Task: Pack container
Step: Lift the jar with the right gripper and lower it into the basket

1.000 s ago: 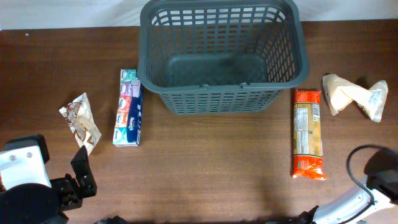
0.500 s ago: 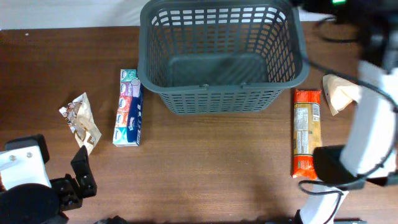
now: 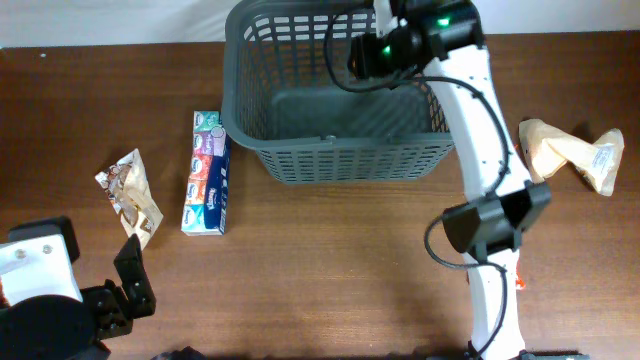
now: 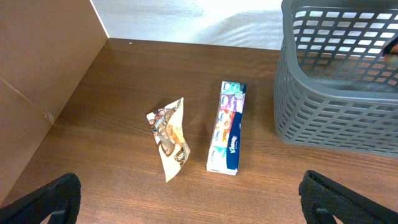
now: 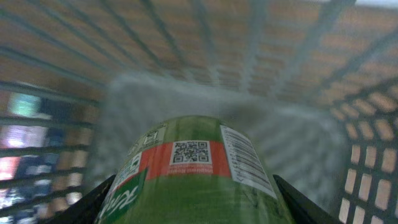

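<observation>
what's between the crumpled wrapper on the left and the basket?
A long Kleenex tissue pack lies flat between the wrapper and the basket. The overhead view shows it; the left wrist view shows gaps on both sides.

The container (image 3: 350, 160) stands at the far middle of the desk (image 3: 330, 260). Just left of it lies a tissue box (image 3: 207, 172), running front to back, and further left, apart from the box, a snack packet (image 3: 130, 195). Well to the container's right lies a crumpled bag (image 3: 570, 152). The right tool (image 3: 368, 55) hangs over the container's inside, gripping a bottle (image 5: 193, 168). The left tool (image 3: 130, 285) sits at the near left, in front of the packet.
</observation>
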Tool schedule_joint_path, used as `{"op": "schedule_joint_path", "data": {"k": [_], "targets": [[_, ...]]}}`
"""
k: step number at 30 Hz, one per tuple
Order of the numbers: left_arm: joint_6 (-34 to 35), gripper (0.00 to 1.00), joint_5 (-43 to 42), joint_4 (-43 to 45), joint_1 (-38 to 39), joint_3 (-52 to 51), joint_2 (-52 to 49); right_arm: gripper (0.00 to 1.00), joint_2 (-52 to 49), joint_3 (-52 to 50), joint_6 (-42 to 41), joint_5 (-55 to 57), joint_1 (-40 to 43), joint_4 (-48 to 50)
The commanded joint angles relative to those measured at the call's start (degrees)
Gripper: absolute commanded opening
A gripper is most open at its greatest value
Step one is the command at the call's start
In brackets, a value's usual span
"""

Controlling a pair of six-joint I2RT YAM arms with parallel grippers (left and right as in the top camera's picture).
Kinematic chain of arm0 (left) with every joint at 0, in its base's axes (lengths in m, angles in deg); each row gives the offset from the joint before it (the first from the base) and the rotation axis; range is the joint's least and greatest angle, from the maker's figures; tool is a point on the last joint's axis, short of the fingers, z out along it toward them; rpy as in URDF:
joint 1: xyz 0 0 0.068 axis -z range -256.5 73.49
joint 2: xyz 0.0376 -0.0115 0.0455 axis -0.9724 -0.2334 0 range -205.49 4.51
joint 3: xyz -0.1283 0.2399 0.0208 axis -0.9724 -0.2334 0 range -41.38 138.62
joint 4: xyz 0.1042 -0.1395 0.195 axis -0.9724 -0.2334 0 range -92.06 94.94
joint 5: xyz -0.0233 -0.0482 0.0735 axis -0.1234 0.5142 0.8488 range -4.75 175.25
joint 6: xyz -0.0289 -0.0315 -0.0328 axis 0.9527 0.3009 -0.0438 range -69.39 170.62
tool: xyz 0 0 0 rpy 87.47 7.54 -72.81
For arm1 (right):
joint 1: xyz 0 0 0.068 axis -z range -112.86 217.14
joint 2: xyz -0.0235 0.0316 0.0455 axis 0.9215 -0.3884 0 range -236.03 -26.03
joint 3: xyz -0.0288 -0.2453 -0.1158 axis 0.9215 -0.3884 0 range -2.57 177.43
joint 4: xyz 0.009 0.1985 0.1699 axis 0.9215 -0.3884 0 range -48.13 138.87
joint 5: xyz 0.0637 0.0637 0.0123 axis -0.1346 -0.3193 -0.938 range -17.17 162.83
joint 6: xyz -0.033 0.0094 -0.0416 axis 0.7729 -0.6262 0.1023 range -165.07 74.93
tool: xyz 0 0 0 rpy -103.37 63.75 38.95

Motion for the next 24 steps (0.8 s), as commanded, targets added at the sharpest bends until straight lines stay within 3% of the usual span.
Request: {"op": "schedule_joint_path", "data": {"k": [1,21,24], "targets": [[-0.7,1.0,-0.22,-0.02,-0.35,-0.15,-0.07,0.04,-1.77,0.46,0.85,4.87,0.35,-1.18],[-0.7,1.0,-0.2,-0.02,-0.35,-0.15,-0.07,0.04,-5.6,-7.96,0.85,5.99,0.35,-2.49],[-0.7,1.0,-0.2,-0.02,-0.35,-0.15,-0.07,0.12,-5.6,-8.28,0.83,5.97,0.35,-2.47]]}}
